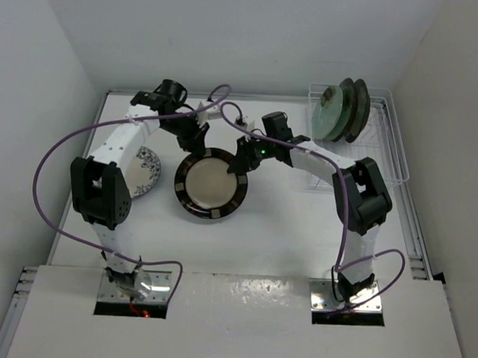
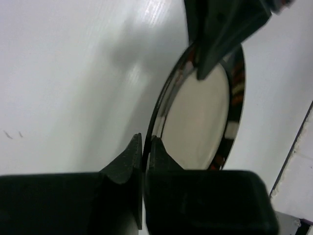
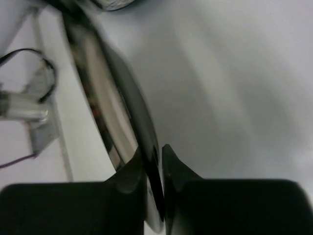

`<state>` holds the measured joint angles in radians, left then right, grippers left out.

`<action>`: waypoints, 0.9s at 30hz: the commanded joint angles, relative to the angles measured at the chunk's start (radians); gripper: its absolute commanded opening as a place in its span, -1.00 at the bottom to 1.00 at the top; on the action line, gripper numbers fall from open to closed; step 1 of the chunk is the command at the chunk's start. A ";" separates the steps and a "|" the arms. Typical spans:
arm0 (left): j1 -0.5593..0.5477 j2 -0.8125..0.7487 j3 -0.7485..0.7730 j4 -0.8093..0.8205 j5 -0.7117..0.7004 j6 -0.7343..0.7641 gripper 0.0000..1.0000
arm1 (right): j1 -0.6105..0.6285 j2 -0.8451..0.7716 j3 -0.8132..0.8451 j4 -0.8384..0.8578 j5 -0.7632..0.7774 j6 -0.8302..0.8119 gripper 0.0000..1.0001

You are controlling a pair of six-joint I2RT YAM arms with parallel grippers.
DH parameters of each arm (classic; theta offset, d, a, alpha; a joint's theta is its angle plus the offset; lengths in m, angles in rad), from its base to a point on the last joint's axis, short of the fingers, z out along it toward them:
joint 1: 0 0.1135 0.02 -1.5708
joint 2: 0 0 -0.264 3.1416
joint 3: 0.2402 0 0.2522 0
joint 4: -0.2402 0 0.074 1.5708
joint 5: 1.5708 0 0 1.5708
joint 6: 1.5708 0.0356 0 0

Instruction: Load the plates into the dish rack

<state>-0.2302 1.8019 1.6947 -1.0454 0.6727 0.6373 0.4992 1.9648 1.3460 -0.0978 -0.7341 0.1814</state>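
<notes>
The cream round plate with a dark rim is held above mid-counter with both arms on it. The left fingers pinch its far-left rim, and the right fingers pinch its far-right rim. The white wire dish rack, holding one green and two dark plates upright, stands well off to the right, nearer the right arm.

No writing, label, brand, number or sign can be read anywhere in these views: none on the plate, the rack or the surface.
</notes>
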 commanded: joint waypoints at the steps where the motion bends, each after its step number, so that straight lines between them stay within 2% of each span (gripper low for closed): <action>1: 0.006 -0.027 0.043 0.021 0.182 -0.040 -1.00 | -0.001 0.002 0.043 0.101 0.033 0.150 -1.00; 3: 0.006 -0.027 0.043 0.037 0.167 -0.069 -1.00 | -0.010 -0.006 0.038 0.119 0.041 0.171 -1.00; 4: 0.015 -0.027 0.043 0.050 0.141 -0.091 -0.58 | -0.016 -0.039 0.038 0.133 0.047 0.182 -1.00; 5: 0.015 -0.027 0.052 0.062 0.125 -0.109 -0.08 | -0.022 -0.056 0.021 0.151 0.053 0.206 -1.00; 6: 0.026 -0.018 0.066 0.062 0.078 -0.140 0.70 | -0.049 -0.114 0.001 0.203 0.074 0.231 -1.00; 7: 0.037 -0.018 0.066 0.100 0.038 -0.196 0.96 | -0.062 -0.136 -0.011 0.217 0.085 0.256 -1.00; 8: 0.037 -0.018 0.092 0.117 -0.051 -0.226 1.00 | -0.101 -0.202 -0.016 0.246 0.097 0.266 -1.00; 12: 0.130 -0.018 0.154 0.189 -0.217 -0.359 1.00 | -0.200 -0.315 0.022 0.260 0.111 0.316 -1.00; 13: 0.172 -0.018 0.154 0.212 -0.240 -0.387 1.00 | -0.236 -0.343 0.036 0.254 0.131 0.316 -1.00; 17: 0.222 -0.038 0.151 0.235 -0.283 -0.447 1.00 | -0.364 -0.415 0.181 0.169 0.243 0.287 -1.00; 18: 0.236 -0.038 0.123 0.235 -0.283 -0.447 1.00 | -0.393 -0.425 0.202 0.118 0.353 0.256 -1.00; 20: 0.245 -0.048 0.094 0.235 -0.271 -0.447 1.00 | -0.424 -0.464 0.247 0.101 0.444 0.225 -1.00; 21: 0.246 -0.049 0.065 0.245 -0.256 -0.447 1.00 | -0.482 -0.498 0.260 0.101 0.578 0.192 -1.00; 24: 0.246 -0.068 0.039 0.245 -0.245 -0.447 1.00 | -0.574 -0.541 0.266 0.136 0.784 0.113 -1.00; 27: 0.246 -0.069 0.029 0.254 -0.245 -0.447 1.00 | -0.645 -0.531 0.298 0.153 0.907 -0.002 -1.00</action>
<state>0.0204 1.7966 1.7233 -0.8219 0.4187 0.2096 -0.0994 1.4548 1.5742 -0.0872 -0.0463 0.2821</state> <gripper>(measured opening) 0.997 0.075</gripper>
